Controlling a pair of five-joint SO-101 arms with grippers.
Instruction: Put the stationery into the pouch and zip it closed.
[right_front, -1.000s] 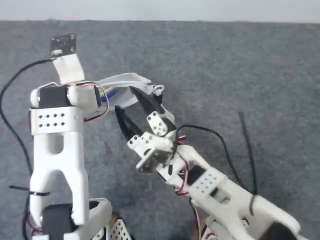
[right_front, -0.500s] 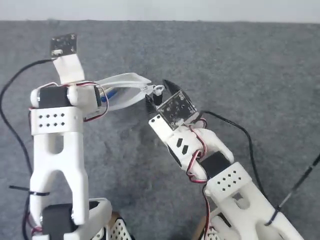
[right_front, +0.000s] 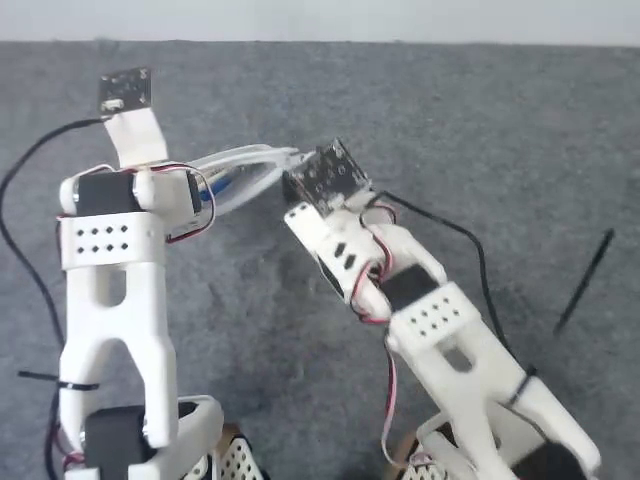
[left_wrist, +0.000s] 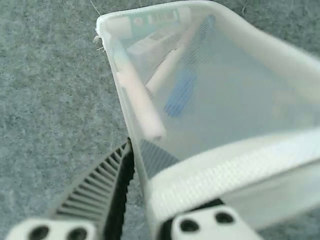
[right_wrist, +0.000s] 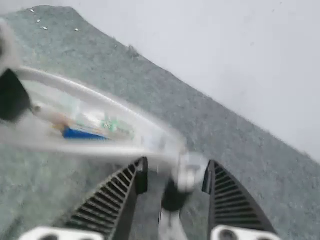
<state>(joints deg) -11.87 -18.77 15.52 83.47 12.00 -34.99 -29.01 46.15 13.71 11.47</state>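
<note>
Pouch (right_front: 245, 172), a single translucent white one, sat between the two arms over the grey mat (right_front: 480, 120). Four pieces showed through its wall: two pale sticks (left_wrist: 142, 107), one blue piece (left_wrist: 180, 92) and one white block with green print (left_wrist: 152, 42). At one end of the pouch, the left gripper (left_wrist: 142, 165) had its two fingers pinched on the woven zip band. At the pouch's other end, the right gripper (right_wrist: 174, 167) had its two fingers spread a little on either side of the one zipper pull (right_wrist: 186, 172); blur hid whether they touched it.

Translucent pouch (left_wrist: 240, 115), stationery (left_wrist: 180, 92) inside
</note>
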